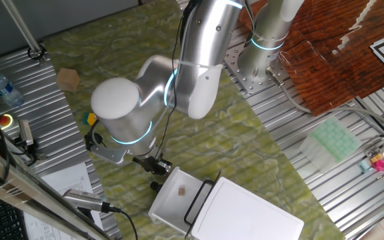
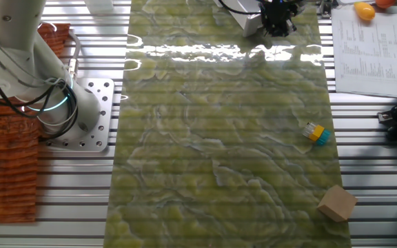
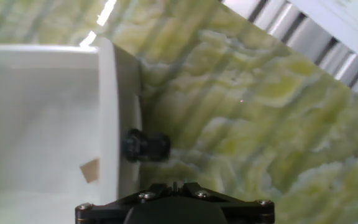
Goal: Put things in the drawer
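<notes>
Cube (image 1: 181, 191) already sits in the open drawer (image 1: 167, 205), so next the end effector (image 1: 153, 164), jaws closed, probably grabs that black knob (image 3: 145, 147) outside the wall.

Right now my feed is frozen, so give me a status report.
Gripper beside drawer, fingers in view. Tan cube in drawer. Black knob fixed to drawer's outside wall.

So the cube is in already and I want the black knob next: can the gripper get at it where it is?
Probably yes. The small black knob is fixed to the outer wall of the drawer, uncovered, with the gripper just above it. That wall may crowd one finger.
</notes>
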Robot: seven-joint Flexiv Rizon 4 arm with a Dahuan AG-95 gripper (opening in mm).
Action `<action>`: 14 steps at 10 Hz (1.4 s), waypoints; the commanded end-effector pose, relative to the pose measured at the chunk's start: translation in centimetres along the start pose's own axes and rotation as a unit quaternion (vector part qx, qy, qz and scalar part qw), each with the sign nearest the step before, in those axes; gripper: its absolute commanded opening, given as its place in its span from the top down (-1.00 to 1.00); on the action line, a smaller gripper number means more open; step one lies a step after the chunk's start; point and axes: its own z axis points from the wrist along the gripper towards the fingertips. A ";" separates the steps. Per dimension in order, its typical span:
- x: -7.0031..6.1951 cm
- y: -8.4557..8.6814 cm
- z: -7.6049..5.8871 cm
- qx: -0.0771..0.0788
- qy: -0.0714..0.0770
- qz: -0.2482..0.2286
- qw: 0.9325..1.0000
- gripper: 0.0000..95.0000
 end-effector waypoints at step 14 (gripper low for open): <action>0.7 -3.3 -2.6 0.042 0.000 -0.234 0.971 0.60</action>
